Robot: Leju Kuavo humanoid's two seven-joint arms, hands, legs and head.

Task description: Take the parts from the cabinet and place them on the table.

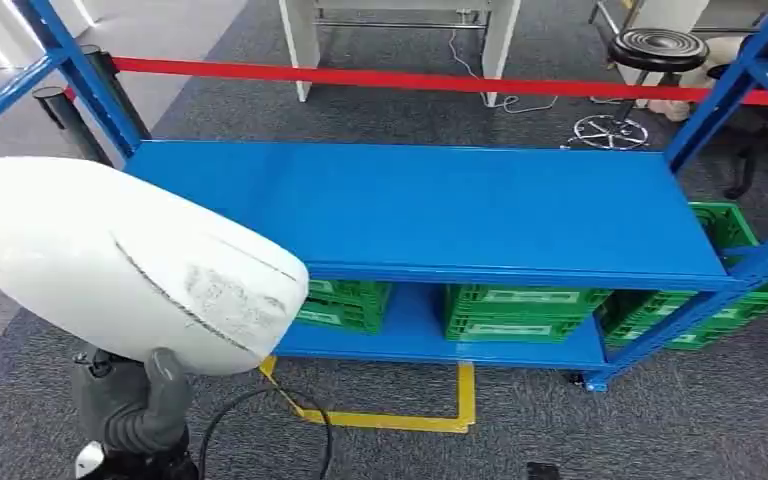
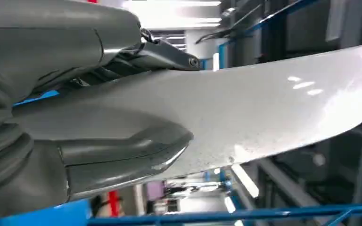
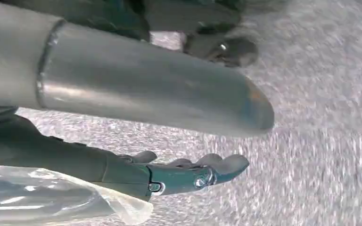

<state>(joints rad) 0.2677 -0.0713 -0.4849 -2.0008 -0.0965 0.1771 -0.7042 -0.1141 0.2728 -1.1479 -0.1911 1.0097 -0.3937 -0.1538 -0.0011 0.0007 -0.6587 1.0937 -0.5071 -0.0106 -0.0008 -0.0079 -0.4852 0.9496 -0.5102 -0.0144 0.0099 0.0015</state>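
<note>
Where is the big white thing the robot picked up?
The white part is in the robot's left hand, low on the left of the head view, in front of the blue shelf.

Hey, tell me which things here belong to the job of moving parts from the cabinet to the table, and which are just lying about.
Part of the job:
- white part, held by the left robot hand
- blue cabinet
- right robot hand, holding nothing

Just lying about:
- green crates
- red barrier tape
- black stool
- yellow floor tape

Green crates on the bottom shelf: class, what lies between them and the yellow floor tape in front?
In the head view, only the blue lower shelf's front strip and grey carpet separate the green crates from the yellow tape.
</note>
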